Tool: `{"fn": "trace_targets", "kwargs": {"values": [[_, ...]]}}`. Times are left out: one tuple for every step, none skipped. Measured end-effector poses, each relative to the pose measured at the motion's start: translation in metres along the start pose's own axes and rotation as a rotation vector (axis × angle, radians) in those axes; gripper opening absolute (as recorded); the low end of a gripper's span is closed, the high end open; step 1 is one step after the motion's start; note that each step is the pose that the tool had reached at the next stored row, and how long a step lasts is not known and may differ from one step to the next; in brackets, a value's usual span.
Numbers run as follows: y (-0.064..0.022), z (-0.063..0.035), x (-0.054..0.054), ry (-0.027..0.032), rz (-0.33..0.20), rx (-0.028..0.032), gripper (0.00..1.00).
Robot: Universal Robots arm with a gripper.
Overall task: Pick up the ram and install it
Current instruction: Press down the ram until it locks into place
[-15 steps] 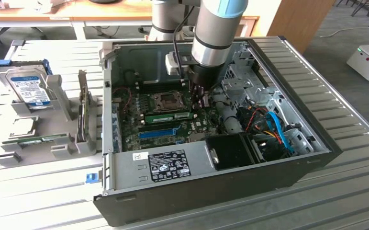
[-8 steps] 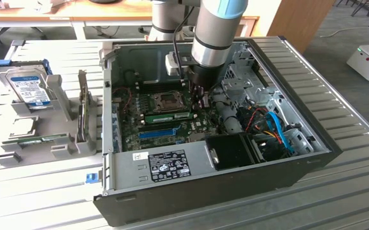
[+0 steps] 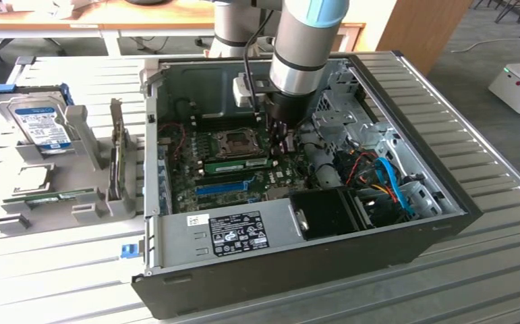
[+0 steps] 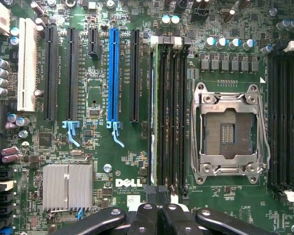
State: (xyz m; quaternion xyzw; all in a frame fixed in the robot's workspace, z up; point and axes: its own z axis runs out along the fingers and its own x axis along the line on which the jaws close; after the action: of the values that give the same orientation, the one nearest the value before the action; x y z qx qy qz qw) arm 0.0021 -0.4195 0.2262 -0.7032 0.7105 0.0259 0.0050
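The ram (image 3: 237, 163) is a thin green stick standing in a memory slot beside the CPU socket (image 3: 238, 142), inside the open computer case. In the wrist view the ram (image 4: 153, 112) shows edge-on in the slot nearest the blue slot (image 4: 113, 73). My gripper (image 3: 280, 145) hangs just above the end of the ram on the exterior view's right. The black fingers (image 4: 146, 218) of my gripper (image 4: 159, 215) are pressed together, and nothing shows between them. I cannot tell whether they touch the stick.
The case wall (image 3: 241, 236) rings the motherboard, with a black fan shroud (image 3: 332, 212) and blue cables (image 3: 390, 182) on the exterior view's right. On the exterior view's left, a grey holder (image 3: 106, 172) carries a hard drive (image 3: 44, 125) and another green stick (image 3: 57, 198).
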Motion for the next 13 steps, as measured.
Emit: {"fn": "trace_targets", "kwargs": {"values": [[0.0000, 0.0002, 0.0000, 0.0000, 0.000, 0.0000, 0.11], [0.0000, 0.0007, 0.0000, -0.0005, 0.000, 0.0001, 0.11], [-0.0001, 0.0011, 0.0000, -0.0004, 0.000, 0.0001, 0.11], [0.0000, 0.0012, 0.0000, 0.0000, 0.000, 0.0000, 0.11], [0.0000, 0.0013, 0.0001, 0.0001, 0.000, -0.0001, 0.11], [0.0000, 0.0013, 0.0001, 0.0001, 0.000, -0.0001, 0.11], [0.0000, 0.0013, 0.0001, 0.0001, 0.000, 0.0000, 0.11], [0.0000, 0.0013, 0.0001, 0.0001, 0.000, 0.0000, 0.11], [0.0000, 0.0013, 0.0001, 0.0000, 0.000, -0.0001, 0.11], [0.0000, 0.0014, 0.0001, 0.0000, 0.000, 0.0000, 0.11], [0.0000, 0.0016, 0.0001, -0.0001, 0.000, 0.0001, 0.11], [-0.0001, 0.0019, 0.0001, -0.0001, 0.000, 0.0001, 0.11], [-0.0001, 0.0021, 0.0001, 0.0000, 0.000, 0.0000, 0.11]]}}
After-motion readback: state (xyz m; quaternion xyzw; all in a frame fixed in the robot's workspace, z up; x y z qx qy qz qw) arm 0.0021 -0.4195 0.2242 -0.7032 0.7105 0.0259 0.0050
